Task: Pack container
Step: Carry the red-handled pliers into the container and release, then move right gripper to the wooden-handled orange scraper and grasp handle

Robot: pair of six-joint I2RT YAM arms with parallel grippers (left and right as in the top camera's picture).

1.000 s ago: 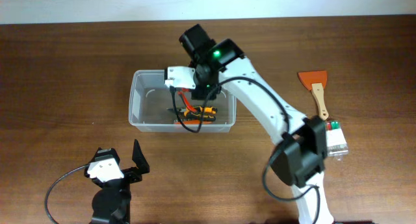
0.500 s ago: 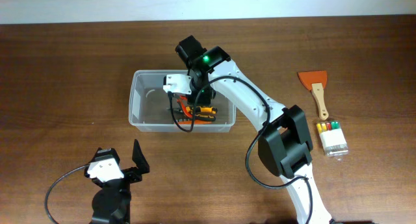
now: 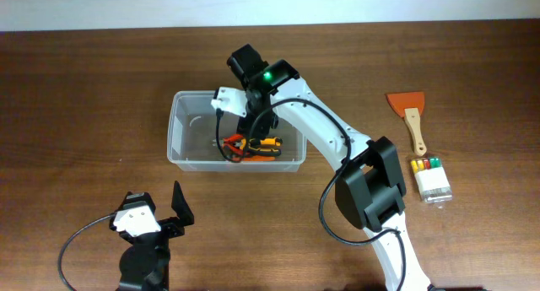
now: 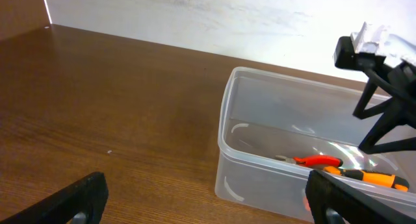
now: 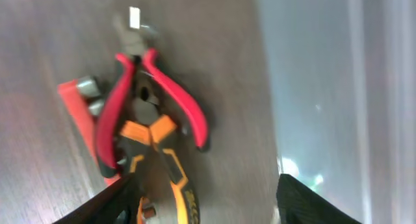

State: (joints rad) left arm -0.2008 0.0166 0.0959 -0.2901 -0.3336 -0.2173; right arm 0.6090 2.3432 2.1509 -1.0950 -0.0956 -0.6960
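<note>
Two arms: in the overhead view the right one reaches into the tub from 4 o'clock, and the left one sits at 7 o'clock of it.
Container: clear rectangular plastic tub [image 3: 173,131] with rounded corners and a rim, on the brown wooden table [image 3: 84,88], slightly toward 11 o'clock of its middle.
Contents: red-handled pliers [image 5: 177,93]; orange-and-black-handled tool [image 5: 170,165] lying against them; flat red piece [image 5: 81,113], kind unclear. All lie toward the tub's 5 o'clock side.
Right gripper [image 5: 208,198]: fingers spread wide, nothing between them, hanging directly above the pliers.
Left gripper [image 4: 205,188]: spread wide and empty, facing the tub from well apart.
Outstanding: orange-bladed scraper with wooden handle [image 3: 411,115] and small clear box of coloured pieces [image 3: 430,180], both at 3 o'clock, well apart from the tub.
Step in hand (judged): getting the empty claw out of the tub, with the tools lying inside.
Method: rise straight up until the fingers top the rim, fingers apart so no handle snags. Only then swing toward 3 o'clock and take the scraper by its handle.
</note>
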